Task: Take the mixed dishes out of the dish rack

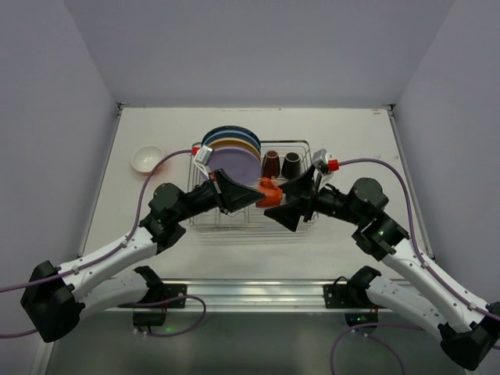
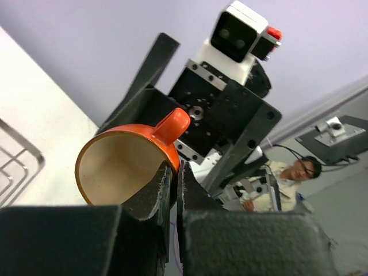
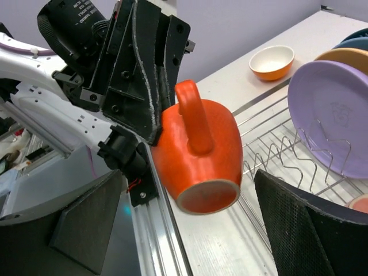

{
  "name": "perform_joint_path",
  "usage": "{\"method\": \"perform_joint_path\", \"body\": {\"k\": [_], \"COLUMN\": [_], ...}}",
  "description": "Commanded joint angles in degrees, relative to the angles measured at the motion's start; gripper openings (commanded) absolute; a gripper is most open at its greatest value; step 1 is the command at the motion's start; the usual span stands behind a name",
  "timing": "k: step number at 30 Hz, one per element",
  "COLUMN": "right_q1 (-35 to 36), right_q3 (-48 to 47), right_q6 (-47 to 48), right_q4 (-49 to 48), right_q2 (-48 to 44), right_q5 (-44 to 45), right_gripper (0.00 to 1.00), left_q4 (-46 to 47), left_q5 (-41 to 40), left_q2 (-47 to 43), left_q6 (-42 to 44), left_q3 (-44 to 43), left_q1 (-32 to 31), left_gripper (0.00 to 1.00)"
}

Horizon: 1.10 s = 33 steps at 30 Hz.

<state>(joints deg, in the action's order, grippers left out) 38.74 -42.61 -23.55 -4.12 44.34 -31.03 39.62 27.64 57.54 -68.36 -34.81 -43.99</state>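
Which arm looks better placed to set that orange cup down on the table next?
Left. The left claw is clamped shut on the rim of the orange cup, so it alone carries it. The right claw stands open, its fingers either side of the cup, not gripping.

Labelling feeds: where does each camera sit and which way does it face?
Top external: overhead, behind, looking down on the dish rack; left arm, right arm show.
Left wrist: faces the right arm; its left gripper, shut on the orange cup, shows.
Right wrist: faces the left arm; its open right gripper shows.
Shared: all see the orange cup.
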Motion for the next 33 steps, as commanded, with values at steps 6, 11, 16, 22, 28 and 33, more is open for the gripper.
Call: {"method": "perform_joint_path", "body": {"k": [6,11,16,22,28,33], "right_q1": [-0.16,-0.16,-0.16,-0.16,-0.16,-0.25], "right_q3": [-0.54,-3.26,-6.95,-11.25,-11.36,-11.00], "right_q6": [1.58,3.33,5.88,2.30,0.96,1.49], "right_q4": [2.53,9.29,20.45,30.39,34.18,35.23], "right_q2": [-1.27,-2.59,-5.13,-2.77,0.58,-0.22], "right_q5": [1.85,2.28,11.39,28.36,36.74,38.23], "right_gripper": [0.99,0.99,0.99,0.99,0.99,0.99], "left_q4": [-22.71,-38.87,-61.11,-77.31,-78.73,-80.92], "left_q5": [-15.67,-25.15,-42.11,-41.10,-42.66,-53.12], "left_q2": [-6.12,-5.16,-0.78,6.34,6.10,8.72], "left_q6": [15.26,25.08,34.07,43.21,45.15,44.98], "left_q3": [-9.55,-16.68,-28.45,-34.72,-28.39,-25.84], "left_q1": [0.13,0.22,1.27,21.19,35.37,38.18], "left_gripper": [0.00,0.00,0.00,0.00,0.00,0.00]}}
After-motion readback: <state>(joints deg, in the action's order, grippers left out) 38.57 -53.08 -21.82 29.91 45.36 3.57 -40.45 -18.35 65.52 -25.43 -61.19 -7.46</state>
